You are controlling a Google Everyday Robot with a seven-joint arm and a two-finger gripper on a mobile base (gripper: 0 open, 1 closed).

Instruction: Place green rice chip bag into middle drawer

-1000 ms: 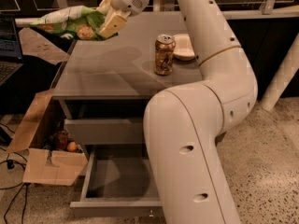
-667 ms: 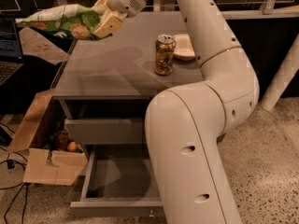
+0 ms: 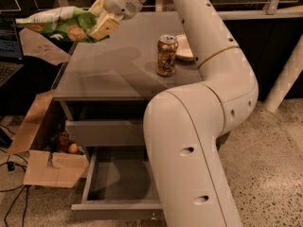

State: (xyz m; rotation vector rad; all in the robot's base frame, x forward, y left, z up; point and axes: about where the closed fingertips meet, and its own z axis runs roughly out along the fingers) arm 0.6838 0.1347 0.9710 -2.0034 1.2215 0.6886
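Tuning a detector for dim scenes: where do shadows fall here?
Camera view: the gripper, shut on the green rice chip bag, hangs over the left edge of the cabinet top and throws a soft shadow across it; the open middle drawer lies in shade.

Seemingly no legible text anywhere

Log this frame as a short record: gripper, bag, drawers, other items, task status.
gripper: gripper raised over the left rear of the cabinet top, shut on the green rice chip bag
bag: green rice chip bag held in the air, sticking out leftward past the cabinet edge
target: middle drawer pulled open, bag not inside
above it: upper drawer partly open
on top: drink can upright, apart from the gripper
floor: cardboard box left of the cabinet
status: bag lifted, not yet placed
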